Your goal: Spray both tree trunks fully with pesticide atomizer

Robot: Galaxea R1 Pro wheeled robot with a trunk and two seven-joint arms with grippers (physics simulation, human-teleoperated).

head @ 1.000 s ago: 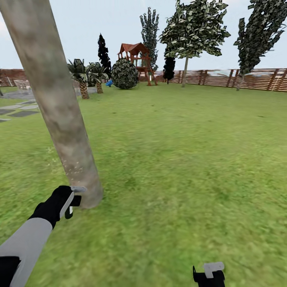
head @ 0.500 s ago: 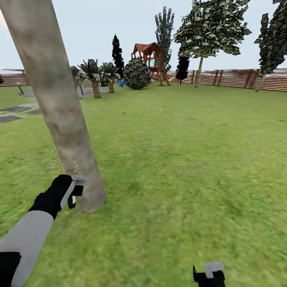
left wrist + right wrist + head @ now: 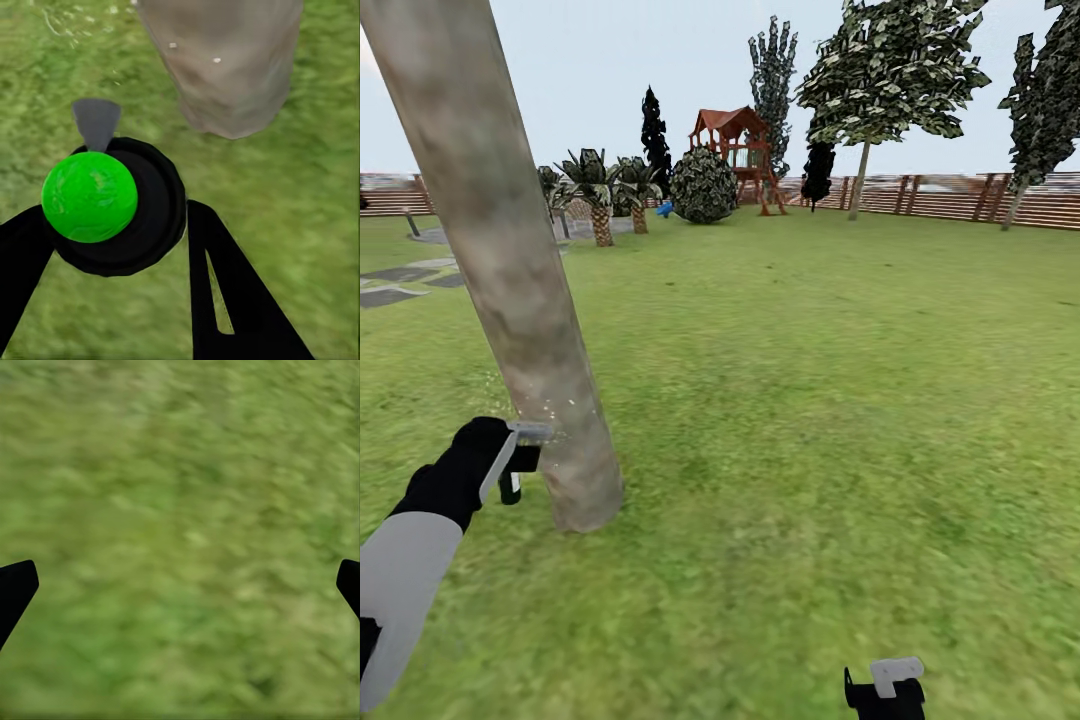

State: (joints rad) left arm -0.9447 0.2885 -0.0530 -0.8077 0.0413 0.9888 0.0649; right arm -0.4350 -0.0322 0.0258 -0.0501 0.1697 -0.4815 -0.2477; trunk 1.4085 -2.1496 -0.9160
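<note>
Left gripper (image 3: 512, 462) low at the head view's left, black hand on a grey forearm, jaws pinching the pesticide atomizer (image 3: 510, 487); the bottle's dark body hangs below the hand and a pale grey piece juts from the top toward the trunk. In the left wrist view the atomizer (image 3: 112, 202) sits between the two black fingers (image 3: 217, 285), seen end-on as a dark round body with a bright green disc on it and a grey nozzle pointing up the view, left of the trunk's foot. Tree trunk (image 3: 500, 250): thick, mottled beige-grey, leaning across the head view, rooted in the lawn (image 3: 810, 400) just beside the hand; small pale specks on the bark near hand height. Same trunk base (image 3: 225, 67) in the left wrist view, with a few white flecks on it and on the grass nearby. Right gripper (image 3: 887, 690) at the bottom edge of the head view, over grass; right wrist view shows its fingertips (image 3: 15, 585) far apart at either edge, jaws spread, nothing between them. Far off: wooden fence (image 3: 960, 200), red-roofed play tower (image 3: 735, 150), round shrub (image 3: 703, 185), palms (image 3: 600, 195), paving slabs (image 3: 400, 285).
</note>
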